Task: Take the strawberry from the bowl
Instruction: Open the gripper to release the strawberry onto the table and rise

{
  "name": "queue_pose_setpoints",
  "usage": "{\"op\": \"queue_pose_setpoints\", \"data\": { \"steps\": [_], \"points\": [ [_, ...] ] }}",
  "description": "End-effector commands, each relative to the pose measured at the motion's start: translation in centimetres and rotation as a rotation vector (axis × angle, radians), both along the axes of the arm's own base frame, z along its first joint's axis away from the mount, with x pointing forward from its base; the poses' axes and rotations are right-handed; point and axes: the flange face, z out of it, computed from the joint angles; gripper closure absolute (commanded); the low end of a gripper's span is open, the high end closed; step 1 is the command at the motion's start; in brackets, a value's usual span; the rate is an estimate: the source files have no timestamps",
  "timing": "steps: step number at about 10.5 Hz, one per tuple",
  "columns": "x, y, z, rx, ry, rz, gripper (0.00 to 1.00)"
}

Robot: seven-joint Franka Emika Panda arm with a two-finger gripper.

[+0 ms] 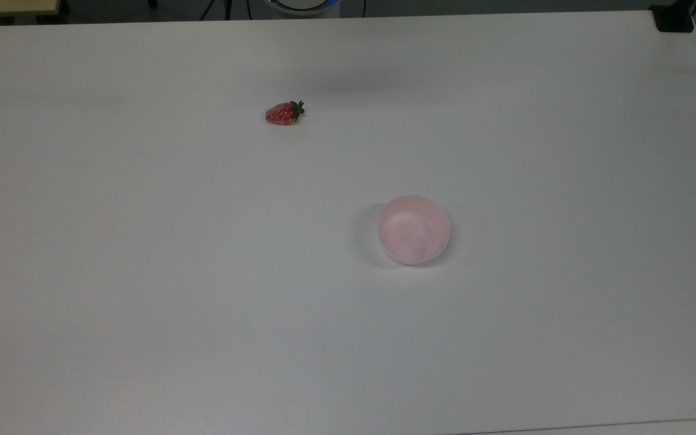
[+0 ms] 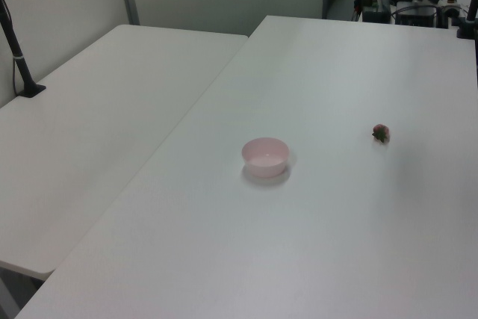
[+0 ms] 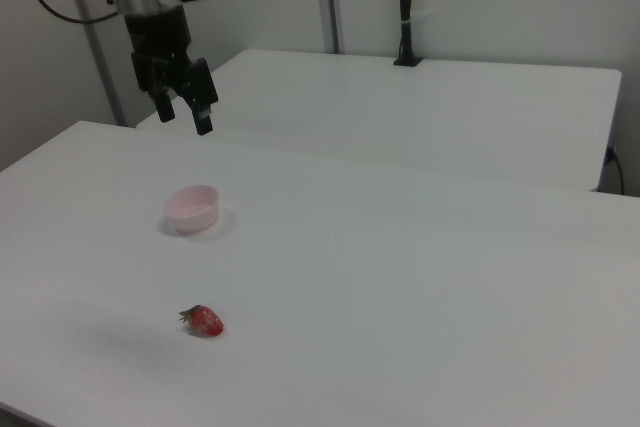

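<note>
Hanging high above the table, the gripper has its two black fingers spread apart with nothing between them. Strawberry lies on its side on the bare tabletop, well apart from the pink bowl, green cap toward the top view's right. Bowl sits upright. A second white table stands alongside.
</note>
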Motion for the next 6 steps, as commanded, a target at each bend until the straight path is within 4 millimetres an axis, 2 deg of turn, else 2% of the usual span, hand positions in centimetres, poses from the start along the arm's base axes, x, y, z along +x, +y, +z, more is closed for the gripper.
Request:
{"op": "queue_pose_setpoints", "data": {
  "steps": [1, 3, 4, 5, 6],
  "points": [
    [-1.0, -0.2, 2.3, 0.011, -0.077, -0.019, 0.0],
    [0.1, -1.3, 2.4, 0.002, -0.154, 0.078, 0.0],
    [0.2, -1.5, 1.3, 0.001, -0.132, 0.13, 0.0],
    [0.2, -2.4, 0.9, 0.004, -0.124, 0.129, 0.0],
    [0.3, -2.4, 0.7, 0.006, -0.121, 0.129, 0.0]
  ]
}}
